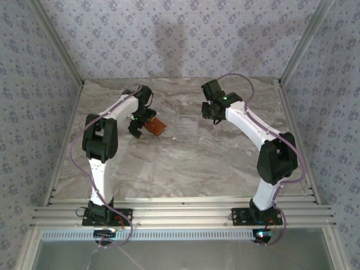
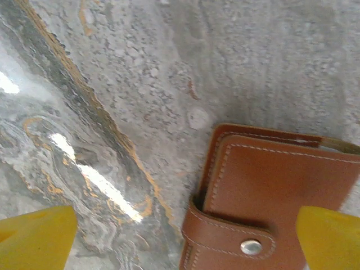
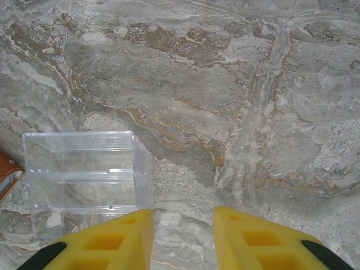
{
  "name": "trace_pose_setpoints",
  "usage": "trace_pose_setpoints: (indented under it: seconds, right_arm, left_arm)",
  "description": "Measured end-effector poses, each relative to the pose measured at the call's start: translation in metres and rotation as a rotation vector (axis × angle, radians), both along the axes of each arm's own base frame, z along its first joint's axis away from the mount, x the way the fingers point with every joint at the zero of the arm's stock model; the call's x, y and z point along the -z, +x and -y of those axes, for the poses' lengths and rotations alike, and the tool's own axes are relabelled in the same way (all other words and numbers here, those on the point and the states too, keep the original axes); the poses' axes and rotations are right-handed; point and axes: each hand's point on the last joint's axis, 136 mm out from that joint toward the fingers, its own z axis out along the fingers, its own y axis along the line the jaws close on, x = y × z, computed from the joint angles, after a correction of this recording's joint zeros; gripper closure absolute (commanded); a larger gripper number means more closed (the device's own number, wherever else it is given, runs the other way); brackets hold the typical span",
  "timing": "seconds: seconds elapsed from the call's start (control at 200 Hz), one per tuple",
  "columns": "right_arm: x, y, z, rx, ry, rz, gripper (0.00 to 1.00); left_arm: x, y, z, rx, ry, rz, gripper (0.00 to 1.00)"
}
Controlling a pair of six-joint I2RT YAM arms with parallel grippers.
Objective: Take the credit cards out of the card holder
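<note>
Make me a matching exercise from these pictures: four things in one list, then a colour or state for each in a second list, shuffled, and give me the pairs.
Things:
1. card holder
2. clear plastic box
3. left end effector
4. right end effector

Descriptions:
A. see-through
B. orange-brown leather with a metal snap
C. open over bare marble table, beside the clear plastic box
D. open, one finger above the card holder

Pairs: 1-B, 2-A, 3-D, 4-C

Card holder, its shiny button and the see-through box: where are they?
card holder (image 2: 281, 180), left wrist view, leather cover
snap button (image 2: 251, 246), left wrist view, metal centre
clear plastic box (image 3: 84, 169), right wrist view, top panel
</note>
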Motion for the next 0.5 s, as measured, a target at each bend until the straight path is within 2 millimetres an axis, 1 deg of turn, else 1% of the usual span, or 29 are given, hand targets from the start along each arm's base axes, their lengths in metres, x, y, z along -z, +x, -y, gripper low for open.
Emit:
trace_pose_setpoints:
  seconds: [0.195,0.43,0.5]
  right_arm:
    - [0.001,0.0,0.0,-0.002,-0.002,-0.002,0.64]
    - [0.001,0.001,0.004,0.004,-0.004,-0.002,0.62]
    - [0.001,0.001,0.005,0.005,-0.004,-0.002,0.62]
  left_arm:
    - [-0.004,0.008,0.005,-0.006,-0.011,0.017,0.0]
    - [-0.002,0.041,0.021,0.072,-0.034,0.05,0.0]
    - [0.001,0.046,0.024,0.089,-0.035,0.051,0.0]
